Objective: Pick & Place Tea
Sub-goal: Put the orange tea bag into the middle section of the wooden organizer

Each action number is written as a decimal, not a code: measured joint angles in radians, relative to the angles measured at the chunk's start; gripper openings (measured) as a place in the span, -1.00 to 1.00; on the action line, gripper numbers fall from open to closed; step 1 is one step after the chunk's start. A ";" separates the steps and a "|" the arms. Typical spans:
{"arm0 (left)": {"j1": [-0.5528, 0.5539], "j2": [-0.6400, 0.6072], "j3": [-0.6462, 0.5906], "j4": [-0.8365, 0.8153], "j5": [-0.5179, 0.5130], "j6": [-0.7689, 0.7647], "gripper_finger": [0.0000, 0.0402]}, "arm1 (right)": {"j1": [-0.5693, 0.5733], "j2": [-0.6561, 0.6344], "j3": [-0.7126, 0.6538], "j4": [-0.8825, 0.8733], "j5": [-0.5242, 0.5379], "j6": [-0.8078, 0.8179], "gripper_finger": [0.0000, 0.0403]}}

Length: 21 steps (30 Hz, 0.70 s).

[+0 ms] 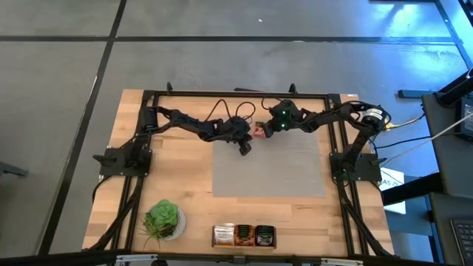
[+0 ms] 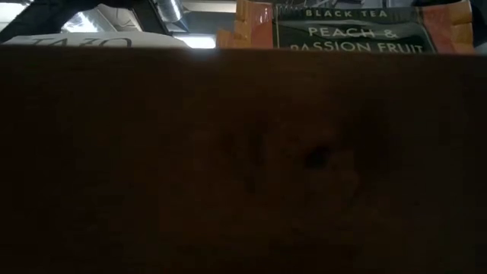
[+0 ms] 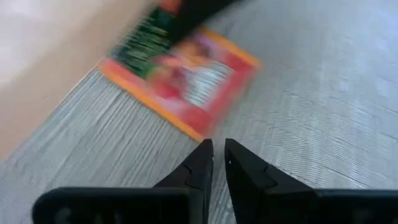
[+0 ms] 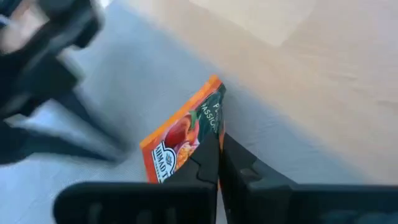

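One tea sachet (image 1: 259, 132), orange-edged with a fruit picture, is at the far edge of the grey mat (image 1: 270, 174). My right gripper (image 4: 219, 146) is shut on it, reaching in from the table's right. My left gripper (image 3: 218, 148) points down at the mat just to the sachet's left and short of it. Only a narrow slit shows between its fingertips and nothing is in it. In the left wrist view the sachet (image 3: 183, 78) lies ahead of those fingers, with the right gripper's dark fingers over its far end. My right gripper pinches the sachet between its two fingers at one edge (image 4: 210, 138), near a corner. The fingers slant down from the table's right. The sachet stands tilted in the hold, its picture side turned toward the left gripper. Whether its lower edge touches the mat, I cannot tell.
A green potted plant (image 1: 162, 219) stands at the near left. Three tea boxes (image 1: 244, 235) line the near edge, and two show in the low view above a dark board that blocks most of it. Bare mat lies toward the near side.
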 joint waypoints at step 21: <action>-0.081 -0.718 -0.366 0.082 -0.041 0.026 -0.81 | 0.514 -0.430 -0.001 -0.050 0.126 -0.141 -0.98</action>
